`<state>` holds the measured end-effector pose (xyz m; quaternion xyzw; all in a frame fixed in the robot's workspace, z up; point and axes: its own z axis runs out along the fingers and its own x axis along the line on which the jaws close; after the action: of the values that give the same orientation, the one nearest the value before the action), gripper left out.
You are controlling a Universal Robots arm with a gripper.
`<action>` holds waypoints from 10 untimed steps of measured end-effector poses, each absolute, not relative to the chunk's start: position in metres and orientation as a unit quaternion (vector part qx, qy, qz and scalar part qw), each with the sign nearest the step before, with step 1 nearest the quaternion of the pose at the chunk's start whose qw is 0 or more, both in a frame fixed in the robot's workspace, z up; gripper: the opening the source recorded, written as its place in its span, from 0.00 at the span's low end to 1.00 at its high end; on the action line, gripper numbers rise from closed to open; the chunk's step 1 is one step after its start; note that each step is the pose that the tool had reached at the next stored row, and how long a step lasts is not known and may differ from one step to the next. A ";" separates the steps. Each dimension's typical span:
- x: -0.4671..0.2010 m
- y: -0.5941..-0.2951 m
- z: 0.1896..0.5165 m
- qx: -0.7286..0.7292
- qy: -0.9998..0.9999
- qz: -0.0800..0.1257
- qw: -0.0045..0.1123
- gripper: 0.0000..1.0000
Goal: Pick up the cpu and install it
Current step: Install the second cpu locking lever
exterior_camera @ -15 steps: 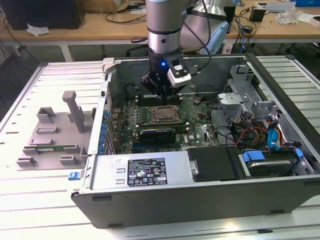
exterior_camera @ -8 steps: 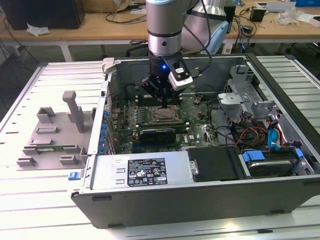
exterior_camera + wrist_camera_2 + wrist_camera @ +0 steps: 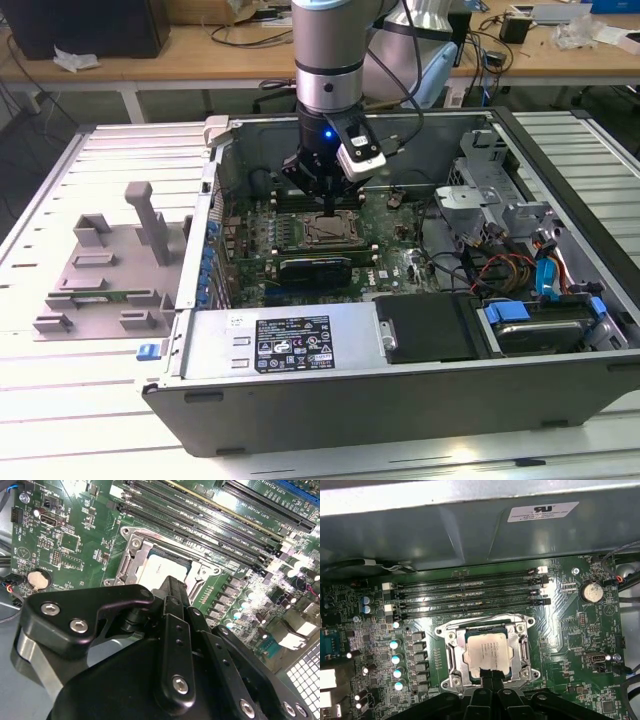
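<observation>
The cpu [image 3: 487, 651] is a small square chip with a dull silvery top. It lies flat inside the open metal socket frame [image 3: 451, 652] on the green motherboard [image 3: 400, 240]. In the second wrist view the cpu [image 3: 159, 569] shows just past the black fingertips. My gripper [image 3: 490, 673] hangs right over the chip's near edge, its two fingers pressed together with nothing visible between them. In the exterior view the gripper [image 3: 330, 207] points straight down into the open computer case, just above the socket [image 3: 328, 233].
Memory slots [image 3: 470, 595] run beside the socket. A long black expansion card [image 3: 315, 268] lies on its other side. The case wall [image 3: 215, 160], a drive cage with cables [image 3: 500, 250] and the power supply [image 3: 290, 340] ring the board. A grey fixture tray [image 3: 110, 270] sits outside on the exterior view's left.
</observation>
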<state>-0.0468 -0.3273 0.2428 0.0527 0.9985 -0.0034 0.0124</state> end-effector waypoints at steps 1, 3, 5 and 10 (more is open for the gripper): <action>-0.047 -0.327 0.243 0.053 0.999 -0.003 0.012 0.11; -0.047 -0.328 0.243 0.053 0.999 -0.003 0.012 0.11; -0.047 -0.329 0.243 0.052 0.999 -0.004 0.012 0.11; -0.047 -0.334 0.243 0.053 0.999 -0.003 0.012 0.11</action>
<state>-0.0468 -0.3336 0.2428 0.0526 0.9985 -0.0034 0.0124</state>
